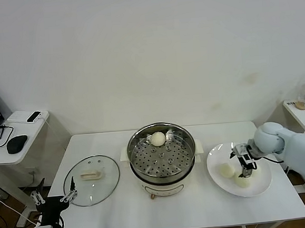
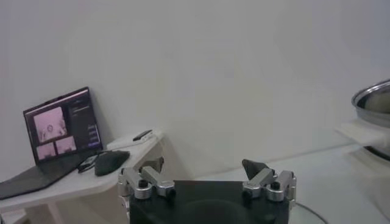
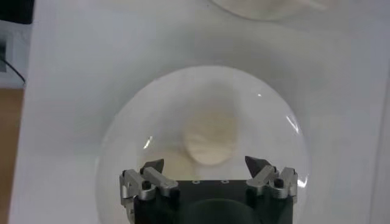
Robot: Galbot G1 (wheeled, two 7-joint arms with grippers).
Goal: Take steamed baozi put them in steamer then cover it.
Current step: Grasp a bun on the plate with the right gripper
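The steamer (image 1: 163,177) stands uncovered at the table's middle, with one steamed baozi (image 1: 157,139) on the far part of its perforated tray. Left of it, the glass cover (image 1: 91,180) lies flat on the table. On the right, a white plate (image 1: 258,188) holds three baozi (image 1: 227,170) (image 1: 243,181). My right gripper (image 1: 246,165) hangs open just above them and holds nothing. In the right wrist view a baozi (image 3: 210,141) lies just beyond the open right gripper (image 3: 205,164). My left gripper (image 1: 54,198) waits open off the table's front left corner.
A side desk at the far left carries a laptop (image 2: 61,125), a mouse (image 2: 110,161) and a phone (image 1: 34,116). The left wrist view shows its own open gripper (image 2: 204,165) and the steamer's rim (image 2: 373,103). A small stand (image 1: 301,108) sits at the far right.
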